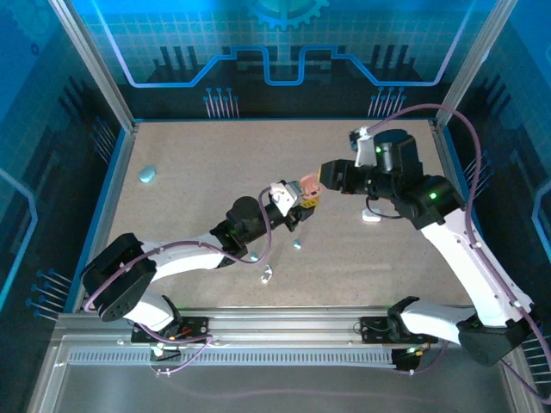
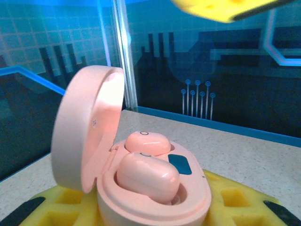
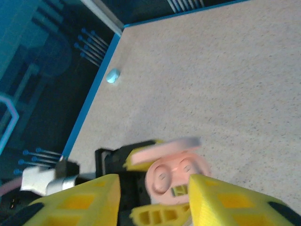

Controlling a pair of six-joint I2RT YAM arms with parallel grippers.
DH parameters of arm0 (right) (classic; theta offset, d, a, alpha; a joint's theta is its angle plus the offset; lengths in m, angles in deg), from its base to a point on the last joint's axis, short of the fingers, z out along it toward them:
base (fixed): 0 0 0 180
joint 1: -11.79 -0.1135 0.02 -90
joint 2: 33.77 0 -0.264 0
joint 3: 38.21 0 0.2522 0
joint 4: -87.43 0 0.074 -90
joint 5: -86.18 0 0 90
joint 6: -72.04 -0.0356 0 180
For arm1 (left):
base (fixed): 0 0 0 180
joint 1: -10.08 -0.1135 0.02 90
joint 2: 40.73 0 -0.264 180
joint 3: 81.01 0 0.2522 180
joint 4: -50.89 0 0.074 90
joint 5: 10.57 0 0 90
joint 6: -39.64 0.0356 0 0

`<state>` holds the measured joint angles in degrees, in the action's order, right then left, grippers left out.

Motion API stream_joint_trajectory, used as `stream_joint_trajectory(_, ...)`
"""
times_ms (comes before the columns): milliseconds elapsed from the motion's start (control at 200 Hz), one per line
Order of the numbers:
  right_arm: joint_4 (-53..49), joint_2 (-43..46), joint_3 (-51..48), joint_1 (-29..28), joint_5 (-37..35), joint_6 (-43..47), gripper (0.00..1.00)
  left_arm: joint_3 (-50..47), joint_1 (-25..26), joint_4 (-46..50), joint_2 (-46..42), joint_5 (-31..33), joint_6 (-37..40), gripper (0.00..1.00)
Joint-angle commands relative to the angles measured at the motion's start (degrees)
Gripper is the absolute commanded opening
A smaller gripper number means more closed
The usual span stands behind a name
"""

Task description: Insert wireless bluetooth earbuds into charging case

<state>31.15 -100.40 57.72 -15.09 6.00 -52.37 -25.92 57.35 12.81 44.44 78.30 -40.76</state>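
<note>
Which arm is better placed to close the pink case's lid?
Right, probably: the right gripper, jaws open, hangs over the pink case, which the left gripper holds; both earbuds sit inside.

Speckled beige worktop (image 1: 189, 155) with blue edging, mostly bare. A light blue case (image 1: 148, 175) lies near the left edge toward the far corner, and a white case (image 1: 372, 217) lies right of centre. Toward the near edge around the middle lie two light blue earbuds (image 1: 297, 244) and a silvery-white thing (image 1: 266, 276), close together but apart.
</note>
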Motion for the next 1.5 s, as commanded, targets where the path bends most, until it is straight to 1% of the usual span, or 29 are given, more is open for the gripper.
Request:
stream_joint_trajectory(0, -0.77, -2.84, 2.15, 3.38, 4.91, 0.91, 0.48, -1.17, -0.06, -3.36, -2.67, -6.08, 2.04, 0.37)
stream_joint_trajectory(165, -2.20, -8.66, 5.79, 5.05, 10.37, 1.87, 0.55, -1.20, -0.16, -3.27, -3.56, -9.94, 2.37, 0.37)
stream_joint_trajectory(315, -5.72, -13.60, 8.34, 5.34, 16.30, 4.18, 0.57, -0.52, -0.24, -3.15, -3.96, -10.14, 1.27, 0.37)
stream_joint_trajectory(415, -6.94, -13.68, 7.31, 5.34, 18.68, 5.61, 0.57, 0.00, -1.20, -3.17, -3.99, -9.86, -1.04, 0.38)
stream_joint_trajectory(495, -6.16, -11.58, 4.37, 5.58, 19.36, 6.02, 0.57, 0.14, -2.13, -3.52, -4.04, -10.10, -2.92, 0.38)
stream_joint_trajectory(535, -5.15, -10.53, 2.71, 6.06, 20.84, 5.77, 0.57, 0.25, -2.56, -3.79, -4.12, -10.56, -3.56, 0.38)
stream_joint_trajectory(685, 0.36, -7.42, -3.71, 9.12, 31.16, 2.61, 0.59, 0.61, -3.65, -3.80, -4.56, -12.98, -5.35, 0.38)
stream_joint_trajectory(730, 1.93, -7.14, -5.20, 9.92, 34.30, 1.80, 0.61, 0.80, -3.76, -3.80, -4.66, -14.00, -5.77, 0.38)
stream_joint_trajectory(835, 4.81, -7.44, -7.64, 10.82, 40.41, 0.30, 0.64, 1.51, -4.40, -3.29, -4.86, -16.63, -7.22, 0.40)
stream_joint_trajectory(956, 7.81, -9.22, -9.47, 10.86, 47.34, -1.49, 0.63, 2.48, -4.94, -3.25, -4.77, -19.57, -9.09, 0.40)
stream_joint_trajectory(1086, 9.57, -10.10, -10.93, 10.81, 49.86, -2.41, 0.59, 3.14, -5.31, -3.26, -4.70, -21.10, -10.43, 0.41)
stream_joint_trajectory(1151, 11.02, -9.93, -11.73, 10.85, 51.38, -3.08, 0.54, 3.19, -5.57, -3.32, -4.66, -21.28, -11.07, 0.41)
stream_joint_trajectory(1191, 11.77, -9.68, -12.19, 10.81, 52.08, -3.29, 0.48, 3.23, -5.75, -3.39, -4.78, -21.49, -11.27, 0.41)
stream_joint_trajectory(1326, 11.82, -9.14, -12.82, 11.30, 51.20, -3.46, 0.33, 3.17, -6.49, -3.23, -4.79, -22.16, -12.49, 0.42)
stream_joint_trajectory(1431, 12.74, -8.66, -13.55, 11.84, 49.84, -4.74, 0.28, 3.48, -7.10, -0.50, -4.83, -21.74, -12.47, 0.43)
stream_joint_trajectory(1491, 14.99, -8.29, -14.35, 12.17, 48.93, -6.71, 0.25, 3.76, -7.16, 2.30, -5.00, -21.39, -11.44, 0.46)
